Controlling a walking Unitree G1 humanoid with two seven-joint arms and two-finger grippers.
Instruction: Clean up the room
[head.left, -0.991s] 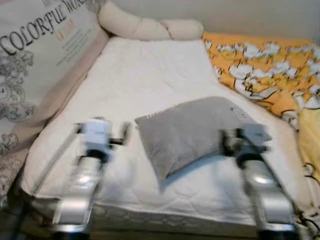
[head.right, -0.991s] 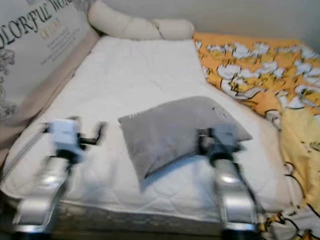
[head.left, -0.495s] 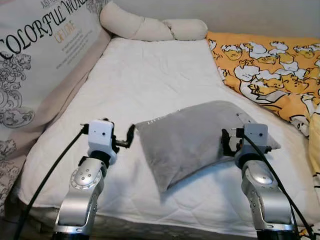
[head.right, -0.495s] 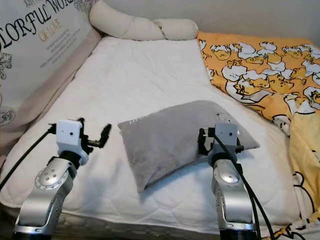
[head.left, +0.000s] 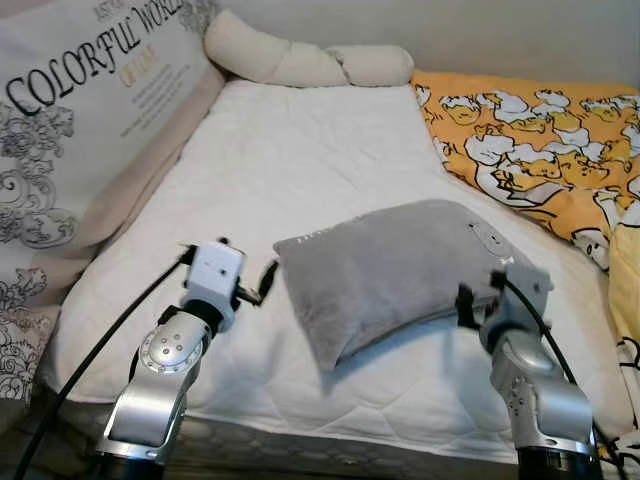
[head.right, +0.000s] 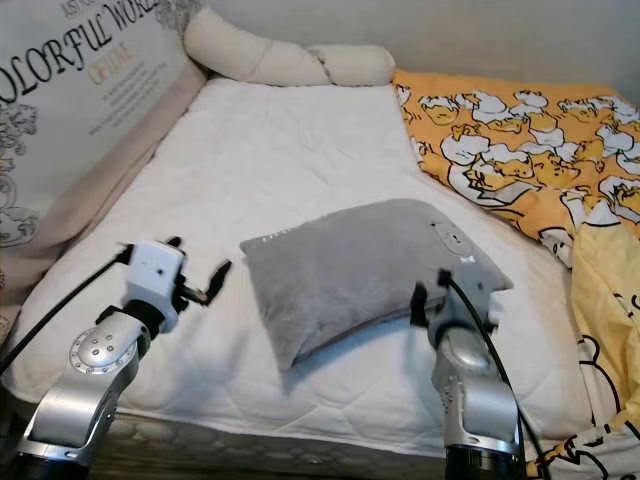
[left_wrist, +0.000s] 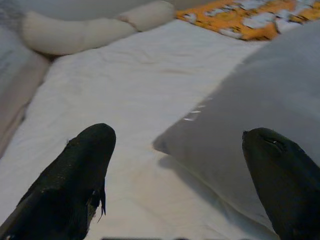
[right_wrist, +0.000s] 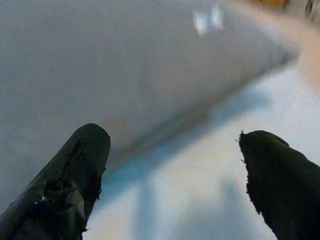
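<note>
A grey pillow (head.left: 390, 265) lies askew in the middle of the white mattress (head.left: 290, 150). My left gripper (head.left: 262, 283) hovers just off the pillow's left corner, apart from it. In the left wrist view that gripper (left_wrist: 178, 135) is open, with the pillow's corner (left_wrist: 240, 125) ahead between its fingertips. My right gripper (head.left: 478, 295) sits at the pillow's near right edge. The right wrist view shows it (right_wrist: 174, 137) open, with the grey pillow (right_wrist: 125, 65) close in front and nothing held.
A large printed cushion (head.left: 90, 110) leans along the bed's left side. A cream bolster (head.left: 300, 60) lies at the head. An orange duck-print blanket (head.left: 540, 140) covers the right side. The mattress's front edge (head.left: 330, 430) runs between my arms.
The view was blurred a second ago and has steadied. My right gripper has dropped slightly toward the pillow's near edge. The left gripper stays beside the corner.
</note>
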